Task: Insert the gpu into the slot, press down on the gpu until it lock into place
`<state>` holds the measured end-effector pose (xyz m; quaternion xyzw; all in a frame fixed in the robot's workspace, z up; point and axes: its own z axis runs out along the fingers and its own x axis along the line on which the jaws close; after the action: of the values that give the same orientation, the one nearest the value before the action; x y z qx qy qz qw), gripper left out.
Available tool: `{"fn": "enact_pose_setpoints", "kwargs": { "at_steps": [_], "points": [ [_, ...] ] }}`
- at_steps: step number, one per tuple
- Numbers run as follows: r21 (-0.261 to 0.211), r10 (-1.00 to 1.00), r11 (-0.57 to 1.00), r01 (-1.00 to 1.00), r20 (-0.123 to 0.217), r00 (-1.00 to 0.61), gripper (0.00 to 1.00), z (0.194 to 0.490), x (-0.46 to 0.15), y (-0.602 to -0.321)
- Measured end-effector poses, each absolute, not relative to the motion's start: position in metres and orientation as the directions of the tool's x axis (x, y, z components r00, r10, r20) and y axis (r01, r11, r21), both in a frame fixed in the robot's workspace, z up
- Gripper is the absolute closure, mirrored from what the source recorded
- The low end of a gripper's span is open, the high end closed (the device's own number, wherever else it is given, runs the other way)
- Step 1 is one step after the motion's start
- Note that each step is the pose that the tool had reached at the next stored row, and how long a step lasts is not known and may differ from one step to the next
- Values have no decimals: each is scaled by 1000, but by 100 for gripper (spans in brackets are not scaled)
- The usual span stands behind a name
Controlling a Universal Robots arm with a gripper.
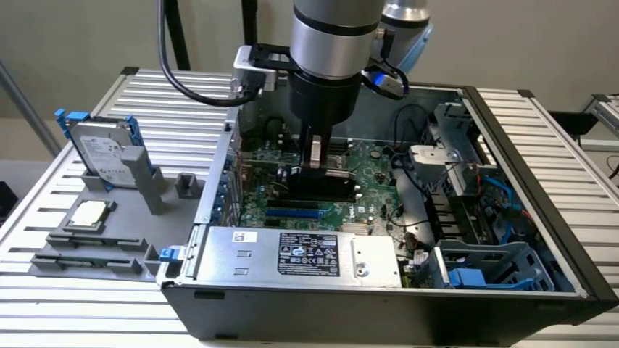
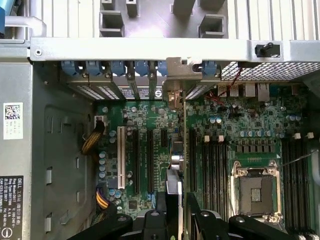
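Alignment matters most: with the claw [image 1: 317, 168] clamped across the gpu [image 1: 329, 190], which stands on edge over a black slot [image 1: 290, 213] on the motherboard [image 1: 372, 170], the card, to my judgement, wants pressing squarely, upright and parallel to that slot.

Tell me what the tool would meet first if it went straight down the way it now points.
The gpu. It stands on edge directly under the tool, above the motherboard. Depth is unclear, so I cannot tell whether the card is already seated.
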<state>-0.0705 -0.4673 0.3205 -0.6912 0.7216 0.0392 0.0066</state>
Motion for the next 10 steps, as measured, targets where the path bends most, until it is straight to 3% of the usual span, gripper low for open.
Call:
{"fn": "enact_pose_setpoints", "kwargs": {
  "at_steps": [10],
  "points": [
    [46,-997,41,-998,-65,-44,74,302,-75,-467]
  ]
}}
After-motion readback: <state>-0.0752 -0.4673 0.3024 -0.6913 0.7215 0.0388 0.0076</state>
